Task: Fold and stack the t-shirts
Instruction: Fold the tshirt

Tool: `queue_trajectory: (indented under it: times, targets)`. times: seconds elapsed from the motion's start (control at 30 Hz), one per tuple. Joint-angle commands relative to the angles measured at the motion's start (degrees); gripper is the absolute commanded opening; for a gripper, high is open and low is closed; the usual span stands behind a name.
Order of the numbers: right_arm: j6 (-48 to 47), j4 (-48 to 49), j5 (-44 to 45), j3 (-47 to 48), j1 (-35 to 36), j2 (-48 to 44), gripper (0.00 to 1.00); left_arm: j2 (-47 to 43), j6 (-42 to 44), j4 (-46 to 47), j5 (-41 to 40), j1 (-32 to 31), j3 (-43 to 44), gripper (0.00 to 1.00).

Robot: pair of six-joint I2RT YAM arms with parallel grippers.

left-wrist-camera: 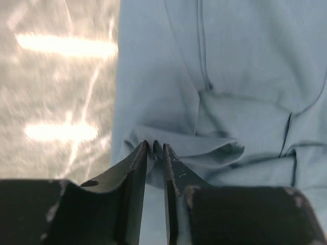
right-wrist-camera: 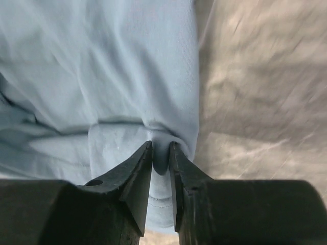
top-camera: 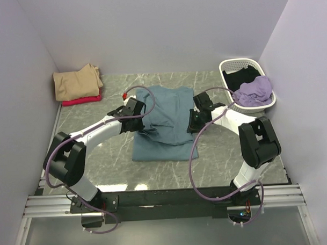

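Grey marble-look desk (top-camera: 100,157) is sitting inside plain pale walls. Nearest the arms, the dusty teal t-shirt (top-camera: 166,119) is lying flat mid-desk, sides turned in so it's making a long rectangle.

The 2 tools are working its edges. The left tool (left-wrist-camera: 155,148) is sitting on the left edge with its jaws only a crack apart and a little ridge of cloth poking into the gap. The right tool (right-wrist-camera: 161,145) is doing the same on the right edge. I can't tell if either is actually pinching.

I'm guessing the fold is mid-way, so both sides should be travelling level and in sync, laying the edge down without dragging that soft, creasing knit.

Further back, the tan t-shirt (top-camera: 76,82) is resting folded on the red t-shirt (top-camera: 79,100), and the white lattice basket (top-camera: 226,66) is holding the lilac t-shirt (top-camera: 253,90) and the black t-shirt (top-camera: 242,76).
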Motion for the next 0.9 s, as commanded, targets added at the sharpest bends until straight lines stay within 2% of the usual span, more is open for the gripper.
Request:
queue_trajectory:
  times: [0.0,0.07,0.2,0.23,0.3,0.33,0.37,0.47,0.67,0.73,0.87]
  targets:
    - [-1.3,4.6,5.7,5.7,-1.5,-0.6,0.24,-0.1,4.2,5.4,-4.6,1.0,4.2,0.25]
    - [-1.0,5.2,6.5,7.1,-1.8,-0.5,0.17,0.2,5.0,6.3,-5.2,1.7,4.6,0.23]
    - [-1.0,5.7,5.0,10.6,-3.6,1.0,0.16,2.0,6.9,8.2,-3.4,3.5,7.0,0.13]
    - [-1.1,5.2,4.1,11.9,-3.9,2.8,0.19,2.6,7.3,8.1,-3.4,3.9,7.8,0.12]
    - [-1.7,2.5,3.5,15.4,-4.0,4.2,0.31,4.8,8.3,6.8,-4.0,4.6,10.6,0.1]
    - [-2.5,2.1,1.8,16.0,-4.2,4.4,0.31,5.1,8.9,5.4,-3.7,4.9,11.3,0.1]
    - [-2.9,1.2,-0.6,15.9,-4.3,3.7,0.31,4.8,10.4,4.8,-2.7,5.1,11.8,0.1]
    - [-3.4,2.7,-8.3,10.8,-4.3,-2.0,0.44,1.8,12.3,3.0,4.7,5.1,12.3,0.13]
    - [-4.9,-3.6,-9.8,3.4,-4.0,-10.7,0.48,-6.6,12.1,1.7,16.2,5.0,5.7,0.16]
    - [-5.4,-5.2,-9.1,2.0,-3.9,-13.3,0.53,-8.6,11.9,1.8,17.7,4.9,2.6,0.18]
    - [-6.1,-8.7,-8.9,-1.5,-4.0,-15.7,0.54,-11.6,11.2,0.8,19.3,5.0,-0.4,0.18]
